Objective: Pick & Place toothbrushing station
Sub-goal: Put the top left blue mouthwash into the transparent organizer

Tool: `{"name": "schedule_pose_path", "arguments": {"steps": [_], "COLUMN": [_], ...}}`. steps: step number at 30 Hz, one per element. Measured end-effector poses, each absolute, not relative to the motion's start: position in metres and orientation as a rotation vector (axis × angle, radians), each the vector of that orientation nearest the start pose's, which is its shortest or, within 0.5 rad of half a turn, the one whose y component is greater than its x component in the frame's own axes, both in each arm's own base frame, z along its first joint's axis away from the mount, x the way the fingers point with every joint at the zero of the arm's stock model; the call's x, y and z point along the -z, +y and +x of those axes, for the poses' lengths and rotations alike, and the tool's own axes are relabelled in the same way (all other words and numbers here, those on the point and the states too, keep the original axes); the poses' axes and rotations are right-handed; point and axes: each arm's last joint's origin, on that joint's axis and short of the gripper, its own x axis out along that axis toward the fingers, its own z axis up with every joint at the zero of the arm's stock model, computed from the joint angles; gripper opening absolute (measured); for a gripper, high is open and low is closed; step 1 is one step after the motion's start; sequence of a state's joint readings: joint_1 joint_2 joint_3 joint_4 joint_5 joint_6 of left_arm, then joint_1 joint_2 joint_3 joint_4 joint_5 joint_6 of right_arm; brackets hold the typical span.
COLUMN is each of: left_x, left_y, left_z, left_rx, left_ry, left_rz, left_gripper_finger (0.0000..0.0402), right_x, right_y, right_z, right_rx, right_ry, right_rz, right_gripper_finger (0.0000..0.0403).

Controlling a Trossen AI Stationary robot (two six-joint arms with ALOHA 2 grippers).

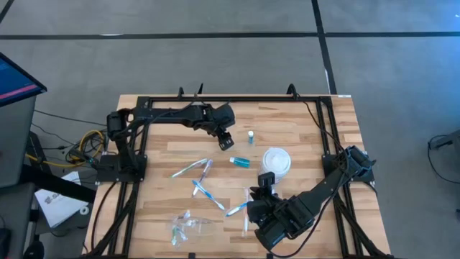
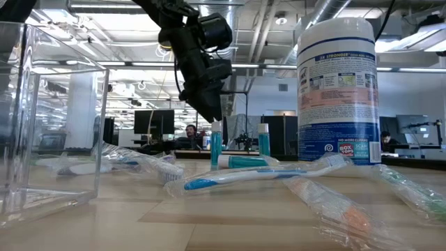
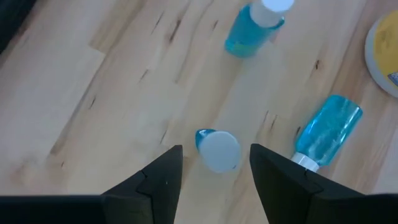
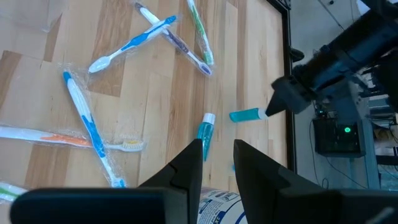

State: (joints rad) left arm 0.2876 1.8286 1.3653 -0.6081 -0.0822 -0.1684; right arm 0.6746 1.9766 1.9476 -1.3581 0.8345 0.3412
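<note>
Three small blue bottles with white caps are on the wooden table. One stands upright [image 3: 216, 149] directly below my left gripper [image 3: 216, 157]. That gripper is open and points steeply down, with a finger on each side of the cap and a gap showing on both sides. A second bottle stands farther off [image 1: 251, 137], and the third lies on its side [image 1: 239, 162]. Wrapped toothbrushes [image 1: 203, 188] lie scattered mid-table, and a crinkly clear bag [image 1: 188, 226] lies near the front edge. My right gripper [image 4: 217, 155] hovers open above the table's near right part and holds nothing.
A white wipes canister [image 1: 277, 160] stands just right of the lying bottle. A black frame [image 1: 237, 99] borders the table's far edge and sides. In the low view a clear stiff-walled box [image 2: 49, 118] stands close at the left. Bare wood lies left of the bottles.
</note>
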Motion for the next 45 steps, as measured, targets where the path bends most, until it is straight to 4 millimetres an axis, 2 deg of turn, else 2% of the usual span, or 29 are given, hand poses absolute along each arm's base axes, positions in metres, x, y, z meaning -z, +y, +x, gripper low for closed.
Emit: {"name": "schedule_pose_path", "arguments": {"steps": [7,13,16,25,34,42,45], "left_x": [-0.218,-0.207,-0.196,-0.198,-0.192,-0.191,-0.190], "left_y": [0.112,0.113,0.113,0.115,0.111,0.107,0.107], "left_z": [0.364,0.372,0.370,0.371,0.357,0.353,0.353], "left_rx": [-0.433,-0.417,-0.423,-0.415,-0.307,-0.141,-0.085], "left_ry": [1.027,1.017,1.077,1.064,1.260,1.364,1.370], "left_rz": [-0.261,-0.269,-0.268,-0.256,-0.087,0.233,0.299], "left_gripper_finger": [0.0181,0.0181,0.0181,0.0181,0.0181,0.0181,0.0181], "right_x": [-0.313,-0.313,-0.313,-0.313,-0.313,-0.311,-0.307], "right_y": [0.225,0.225,0.224,0.225,0.226,0.227,0.226], "right_z": [0.315,0.315,0.315,0.313,0.312,0.312,0.310], "right_rx": [0.296,0.297,0.298,0.298,0.296,0.274,0.265], "right_ry": [0.953,0.954,0.957,0.961,0.962,0.983,1.016], "right_rz": [-0.641,-0.641,-0.643,-0.647,-0.640,-0.625,-0.640], "right_gripper_finger": [0.0082,0.0082,0.0082,0.0082,0.0082,0.0082,0.0082]}}
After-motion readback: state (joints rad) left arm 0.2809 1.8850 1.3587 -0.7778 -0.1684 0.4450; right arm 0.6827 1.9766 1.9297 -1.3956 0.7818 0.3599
